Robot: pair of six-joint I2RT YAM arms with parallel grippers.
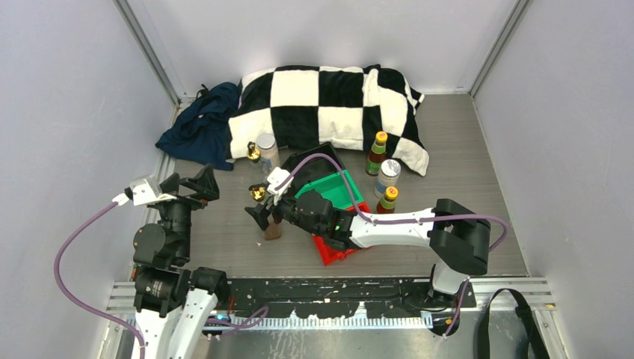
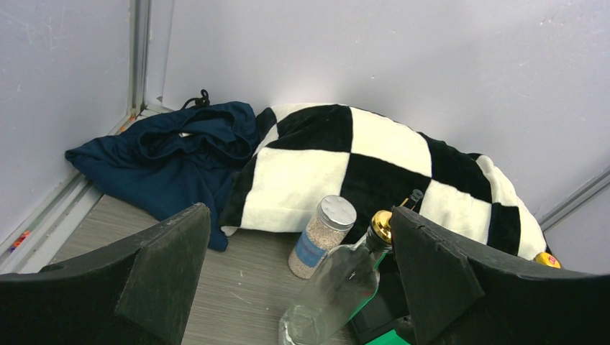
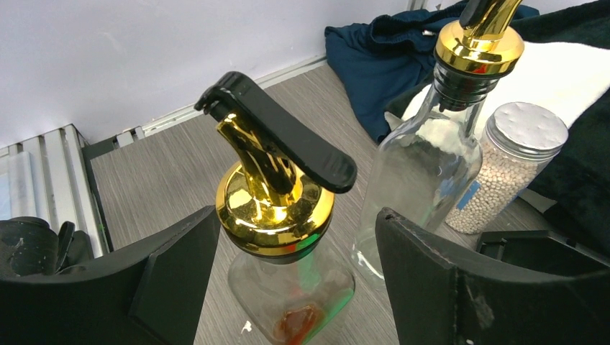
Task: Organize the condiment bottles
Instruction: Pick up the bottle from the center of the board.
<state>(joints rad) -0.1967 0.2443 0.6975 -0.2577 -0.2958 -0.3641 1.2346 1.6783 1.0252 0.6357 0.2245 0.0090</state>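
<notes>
At near centre of the table, the right claw (image 3: 296, 244) stood partly open, straddling the first tall glass bottle (image 3: 288, 302) at its gold pourer. A gap showed beside one finger, so there was no clamp. To its left, the left claw (image 2: 296, 244) gaped wide, empty. Beyond stood the second tall bottle (image 3: 424, 165) and a shaker jar (image 3: 503, 172), near the checkered pillow (image 1: 321, 105).
</notes>
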